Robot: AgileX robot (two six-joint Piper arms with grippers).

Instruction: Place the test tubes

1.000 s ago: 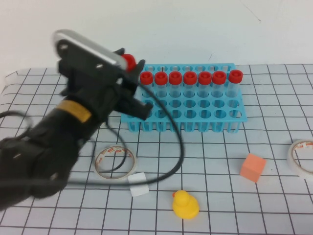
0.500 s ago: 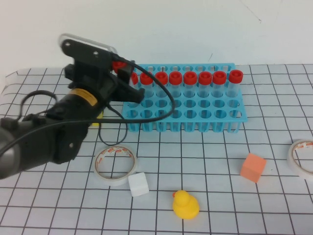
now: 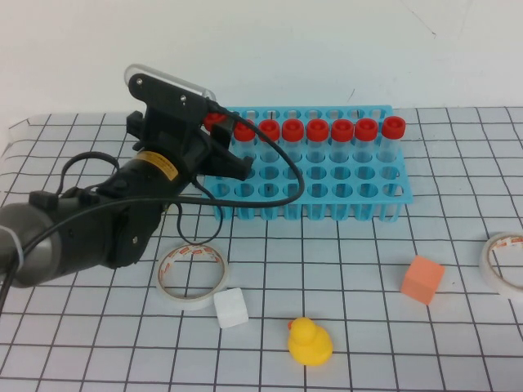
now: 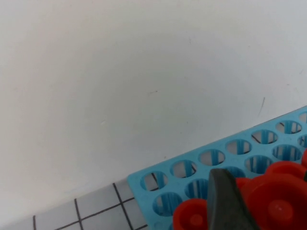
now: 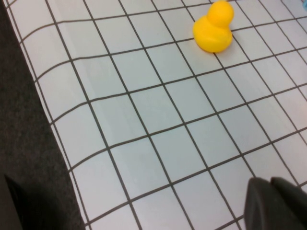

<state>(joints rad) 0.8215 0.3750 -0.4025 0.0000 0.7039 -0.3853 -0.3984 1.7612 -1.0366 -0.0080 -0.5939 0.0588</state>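
From above, the left pincer (image 3: pixel 222 145), clamped on a red-capped test tube (image 3: pixel 214 121), hovers at the back-left end of the blue rack (image 3: pixel 315 202). Its wrist view shows empty holes by the cap, so the next move likely calls for aligning and lowering. The right wrist view shows the right pincer (image 5: pixel 276 203), closed, over the table (image 5: pixel 144 120).

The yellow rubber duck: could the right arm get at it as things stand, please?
Probably yes. The shut right gripper hovers over bare grid mat, with nothing between it and the rubber duck. The left gripper is away at the blue rack, gripping a test tube.
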